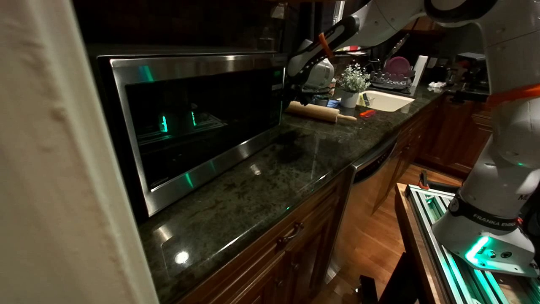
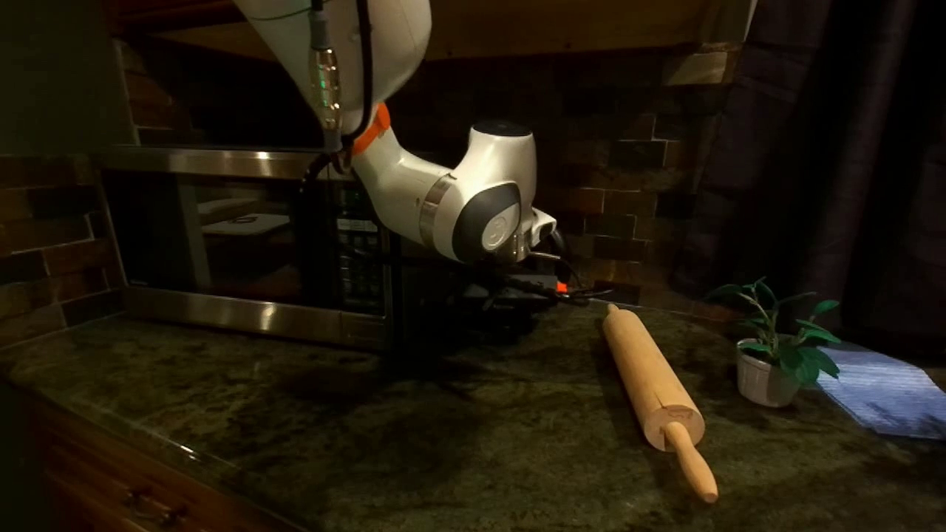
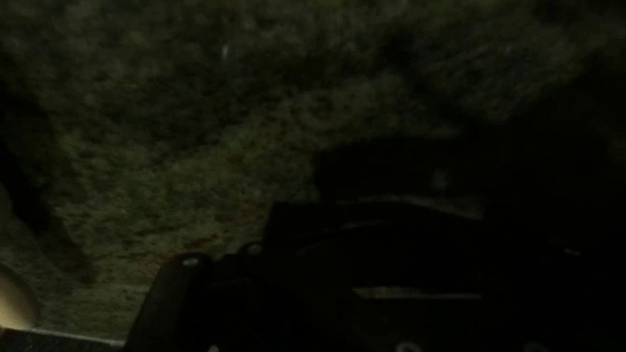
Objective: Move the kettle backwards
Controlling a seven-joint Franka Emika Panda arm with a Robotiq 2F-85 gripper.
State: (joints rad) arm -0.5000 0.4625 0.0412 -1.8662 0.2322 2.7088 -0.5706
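Looking along the tabletop (image 2: 207,391) left to right, kettle first. Its colour and outline cannot be made out: under the wrist of the arm (image 2: 488,214), just right of the microwave (image 2: 244,244) and toward the back edge, all runs into one black mass (image 2: 510,319). Cannot tell whether the kettle stands in it, so its place is uncertain too. Wrist view equally dim: dark shapes at lower right, a dull glint, a pale curved streak, dark granite beyond. Pincer (image 2: 510,290) hangs low below the wrist; spread of its fingers, and any hold, cannot be told.

Counts, left to right:
- Microwave: one, steel-framed, at the left end, along the back edge.
- Arm: one, based past the front edge, reaching over.
- Rolling pin (image 2: 654,377): one, pale wood, aslant; far handle near the back edge, near handle toward the front edge.
- Leafy plant (image 2: 791,355): one, white pot, right of the pin.
- Cloth (image 2: 879,391): one, bluish, just right of that pot.

Farther along, toward the far corner, in an exterior view:
- Pale-sprigged plant (image 1: 355,78): one, white pot.
- Red-orange item (image 1: 367,113): one, too small to name.
- Sink (image 1: 398,102): one, cream.
- Dish rack (image 1: 388,81): one, behind the sink.
- Purple plate (image 1: 397,66): one, upright at the rack.
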